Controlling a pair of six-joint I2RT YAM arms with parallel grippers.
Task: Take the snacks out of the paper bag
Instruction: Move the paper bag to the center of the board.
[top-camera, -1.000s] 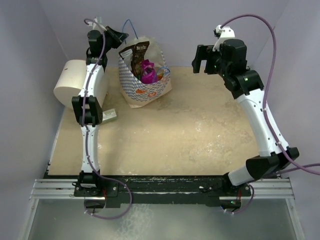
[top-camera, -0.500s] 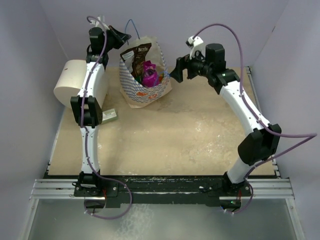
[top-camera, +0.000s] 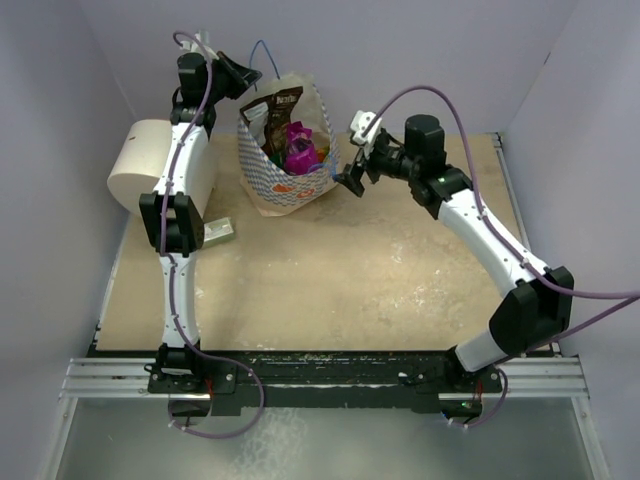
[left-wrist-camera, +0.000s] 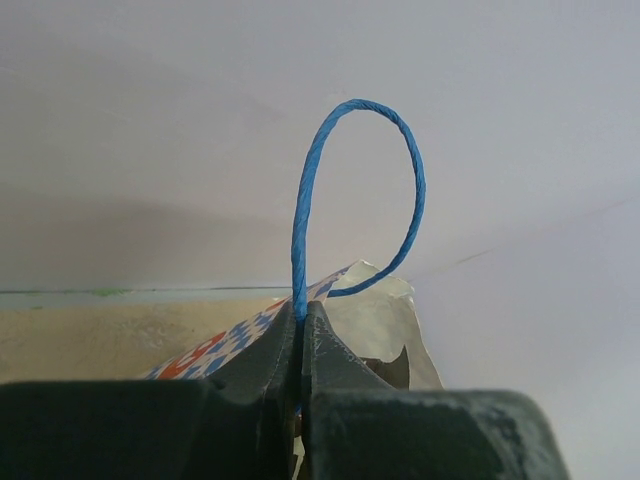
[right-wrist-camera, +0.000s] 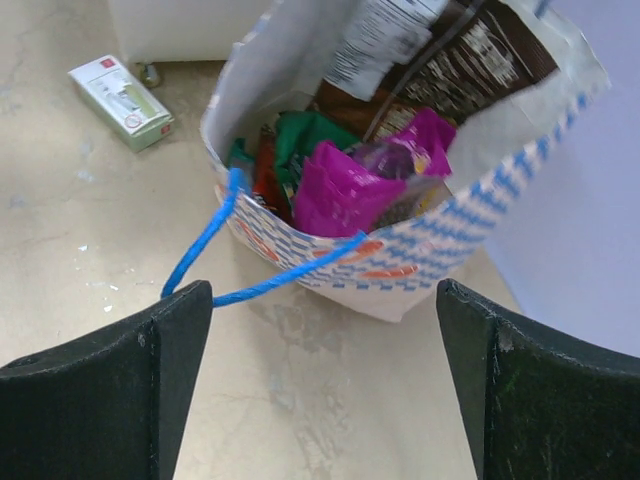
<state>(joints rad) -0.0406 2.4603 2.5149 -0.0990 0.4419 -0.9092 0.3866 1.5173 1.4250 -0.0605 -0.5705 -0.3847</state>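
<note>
Left fingers (left-wrist-camera: 265, 368) pinch the cord handle (left-wrist-camera: 298, 230); paper bag (top-camera: 284, 186) stands mouth upward.

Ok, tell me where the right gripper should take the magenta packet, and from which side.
Pinch the magenta packet by its upper end, which pokes above the near rim of the paper bag. Probably come from above through the open mouth: the left gripper holds the far handle up, and the right gripper is open.
</note>
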